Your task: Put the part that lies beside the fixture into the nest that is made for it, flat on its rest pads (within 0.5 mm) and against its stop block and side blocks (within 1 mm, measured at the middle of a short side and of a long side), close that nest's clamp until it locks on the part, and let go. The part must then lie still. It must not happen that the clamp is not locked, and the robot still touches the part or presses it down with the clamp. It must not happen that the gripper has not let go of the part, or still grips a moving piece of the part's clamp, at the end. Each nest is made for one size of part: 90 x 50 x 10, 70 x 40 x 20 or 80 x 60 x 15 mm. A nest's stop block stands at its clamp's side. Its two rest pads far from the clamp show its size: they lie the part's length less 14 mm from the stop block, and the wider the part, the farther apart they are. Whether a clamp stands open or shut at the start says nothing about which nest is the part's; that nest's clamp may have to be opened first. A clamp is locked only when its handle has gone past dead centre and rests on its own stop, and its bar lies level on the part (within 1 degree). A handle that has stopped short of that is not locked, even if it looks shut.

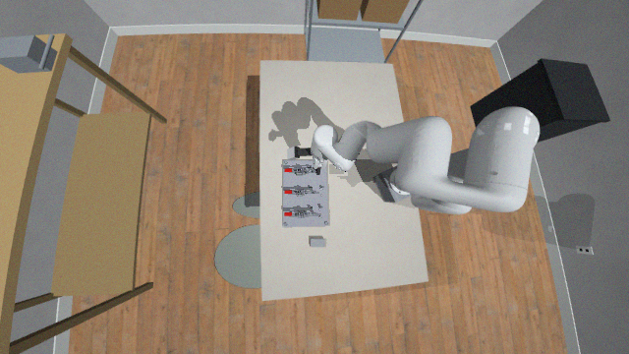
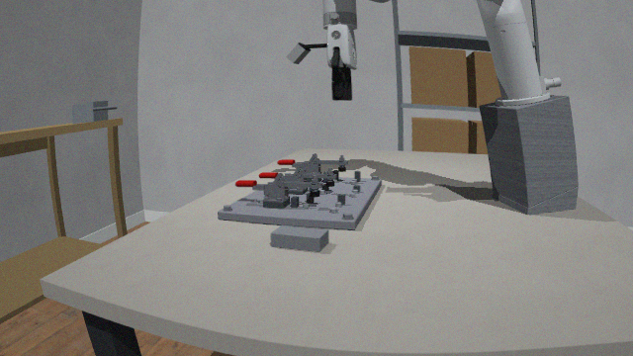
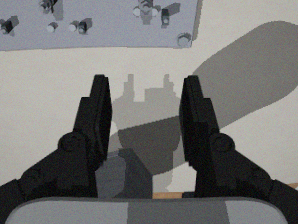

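The grey block part (image 1: 317,241) lies flat on the table just off the fixture plate's near edge; it also shows in the exterior view (image 2: 299,239). The grey fixture plate (image 1: 305,189) (image 2: 302,198) carries three nests, each with a clamp whose red handle (image 2: 245,183) (image 2: 268,175) (image 2: 286,161) points left and lies low. My gripper (image 2: 341,91) hangs high above the plate's far end, fingers pointing down. In the wrist view the fingers stand part-way apart with only bare table between them, and the plate's edge (image 3: 100,3) lies ahead.
The arm's grey pedestal (image 2: 531,153) stands at the table's right side. A metal shelf with cardboard boxes (image 2: 445,94) is behind the table. A wooden bench (image 1: 29,162) stands on the floor to the left, and a black box (image 1: 555,98) sits at the right.
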{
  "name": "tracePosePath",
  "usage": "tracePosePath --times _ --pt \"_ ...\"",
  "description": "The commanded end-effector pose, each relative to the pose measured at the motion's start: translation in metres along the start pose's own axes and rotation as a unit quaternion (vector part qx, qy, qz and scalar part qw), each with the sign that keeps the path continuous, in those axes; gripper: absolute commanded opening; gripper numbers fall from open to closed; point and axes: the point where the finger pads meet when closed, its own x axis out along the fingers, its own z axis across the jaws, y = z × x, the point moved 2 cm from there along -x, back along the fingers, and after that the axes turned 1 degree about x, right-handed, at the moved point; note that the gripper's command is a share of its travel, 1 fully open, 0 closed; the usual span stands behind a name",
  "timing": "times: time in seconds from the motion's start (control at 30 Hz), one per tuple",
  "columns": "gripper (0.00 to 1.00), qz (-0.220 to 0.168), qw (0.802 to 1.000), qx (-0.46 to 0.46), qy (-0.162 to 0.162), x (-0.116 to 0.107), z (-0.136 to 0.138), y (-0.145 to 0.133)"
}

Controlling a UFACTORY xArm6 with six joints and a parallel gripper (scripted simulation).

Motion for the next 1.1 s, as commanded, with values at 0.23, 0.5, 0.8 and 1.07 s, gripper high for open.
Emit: tracePosePath --times 0.23,0.5,0.8,1.07 --pt "0.47 0.002 1.000 0.000 -0.001 -0.001 -0.001 0.051" --pt "0.47 0.002 1.000 0.000 -0.001 -0.001 -0.001 0.091" --pt "0.47 0.002 1.000 0.000 -0.001 -0.002 -0.002 0.125" --pt "0.47 0.002 1.000 0.000 -0.001 -0.002 -0.002 0.127"
